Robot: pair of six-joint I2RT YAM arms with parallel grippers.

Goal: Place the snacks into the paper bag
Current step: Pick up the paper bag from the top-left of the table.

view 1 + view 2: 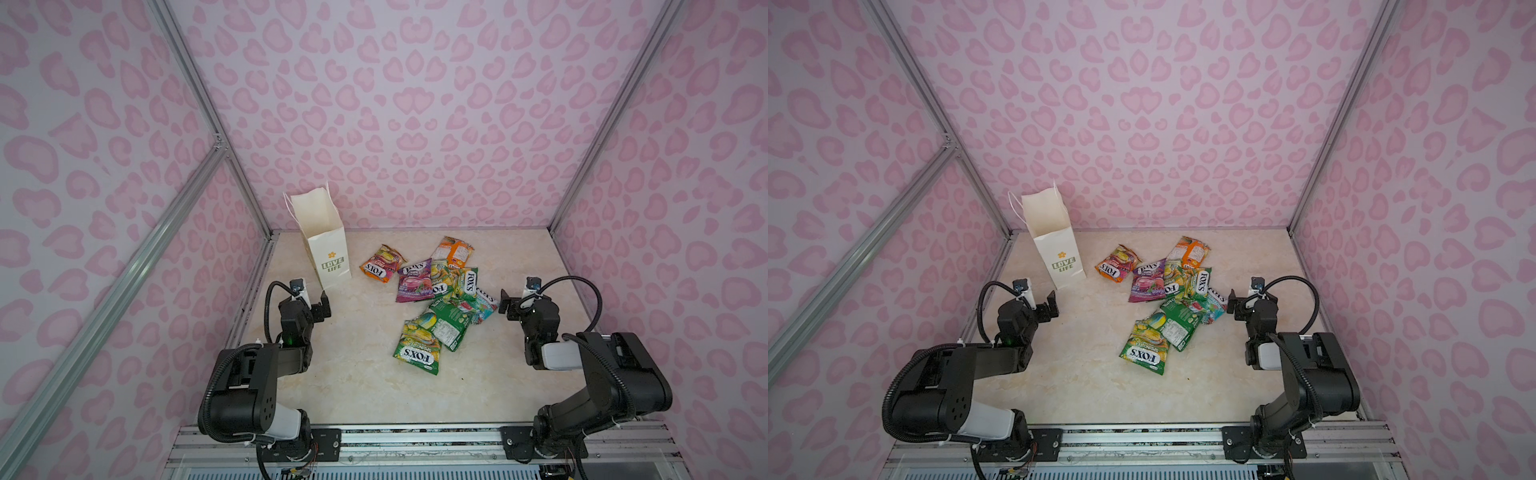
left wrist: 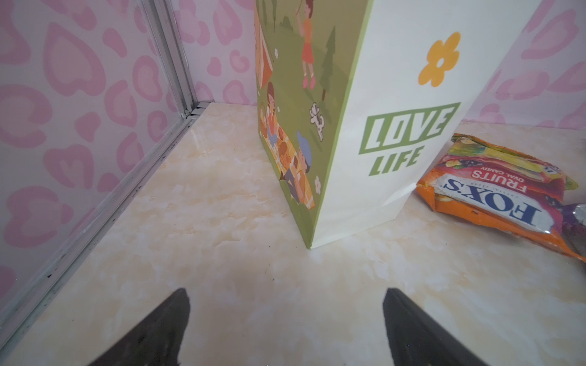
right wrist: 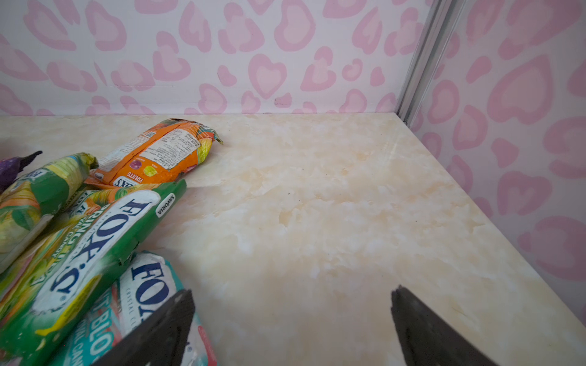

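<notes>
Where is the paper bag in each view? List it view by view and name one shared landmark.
Top view: paper bag stands upright near the table's far-left corner.
Top view: same corner, slightly further left in frame.
Left wrist: close ahead, LOVE LIFE face showing.
Right wrist: not in it.
Shared landmark: orange FRUITS packet beside the bag's base.

A robot lab booth: pink heart-print walls (image 1: 415, 104), aluminium frame posts (image 1: 199, 89), marble-look tabletop (image 1: 374, 386).

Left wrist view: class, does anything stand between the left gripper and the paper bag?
Nothing visible does. Only bare tabletop lies between the open left gripper and the paper bag. The orange FOX'S Fruits packet lies to the bag's side, off that path.
</notes>
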